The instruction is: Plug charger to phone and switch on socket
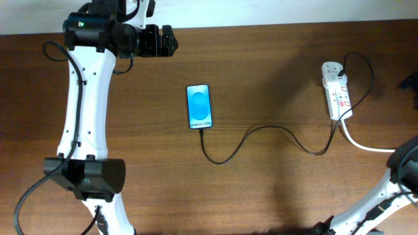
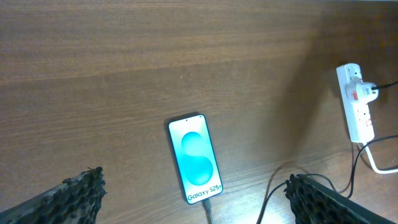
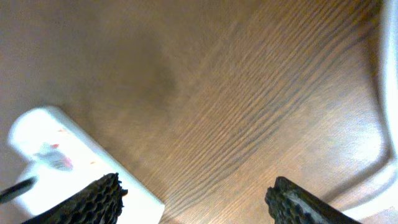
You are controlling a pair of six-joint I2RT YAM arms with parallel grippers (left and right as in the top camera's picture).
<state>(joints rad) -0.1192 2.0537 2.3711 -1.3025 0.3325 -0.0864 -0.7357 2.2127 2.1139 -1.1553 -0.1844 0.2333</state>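
Evidently the right claw hovers spread and empty just beside the narrow white power strip with its red-marked switches. The left claw, also spread and empty, sits apart from the slim black-framed smartphone lying mid-way along the brown wooden bench. The thin black charger cable appears seated in the phone's lower edge, so switching on looks to be the step in hand. Next, one fingertip must press the right rocker squarely.
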